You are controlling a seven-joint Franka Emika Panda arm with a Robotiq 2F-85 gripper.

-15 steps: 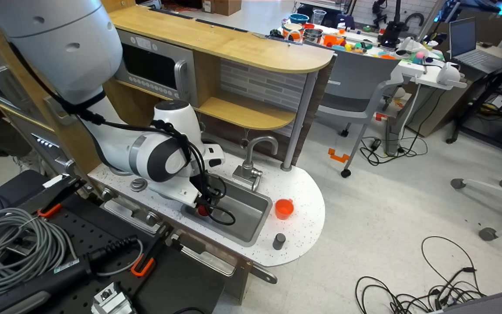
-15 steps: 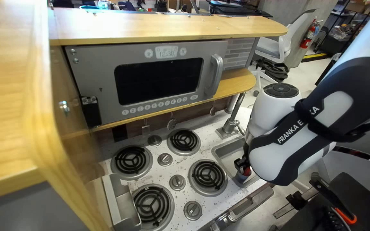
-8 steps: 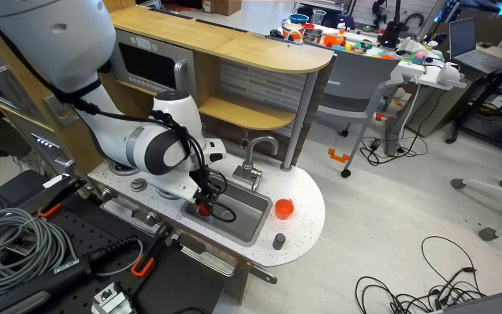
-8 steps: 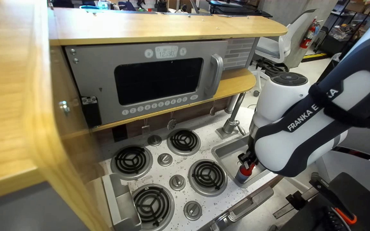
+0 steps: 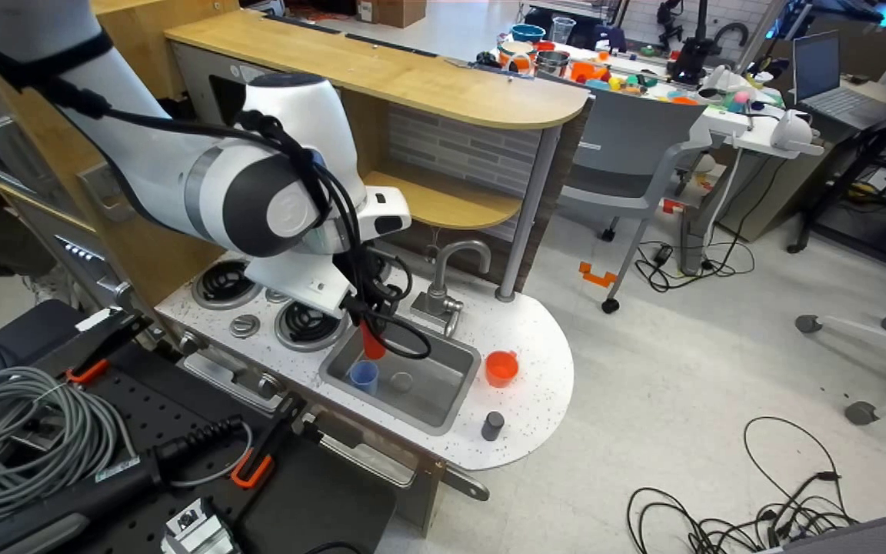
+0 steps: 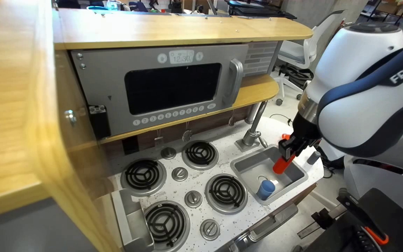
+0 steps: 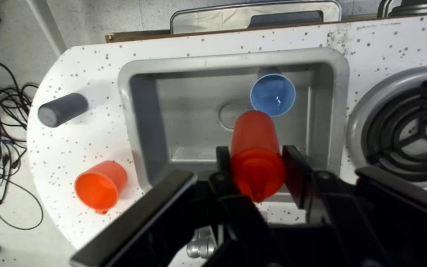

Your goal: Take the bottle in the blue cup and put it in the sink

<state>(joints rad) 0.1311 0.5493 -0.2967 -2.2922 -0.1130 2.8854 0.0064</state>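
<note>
The red bottle (image 7: pixel 254 129) is pinched between the two black fingers of my gripper (image 7: pixel 257 157). It hangs tilted, its base pointing down toward the basin, in both exterior views (image 5: pixel 372 342) (image 6: pixel 282 165). The gripper (image 6: pixel 288 152) is over the faucet-side part of the silver sink (image 7: pixel 198 62), which also shows in an exterior view (image 6: pixel 238 170). The blue cup (image 7: pixel 272 94) stands inside the sink near a corner, with nothing visible in it. It shows in both exterior views (image 5: pixel 364 377) (image 6: pixel 266 189). The bottle is clear of the cup and above the sink floor.
A red-orange cup (image 7: pixel 100 187) and a dark grey cylinder (image 7: pixel 63 109) stand on the white counter beside the sink. The curved faucet (image 5: pixel 443 285) rises at the sink's back edge. A wooden shelf (image 5: pixel 443 201) overhangs behind. Black burners (image 6: pixel 226 192) are on the opposite side.
My gripper has risen with the bottle. The bottle has come up out of the blue cup, which stays in the sink corner.
</note>
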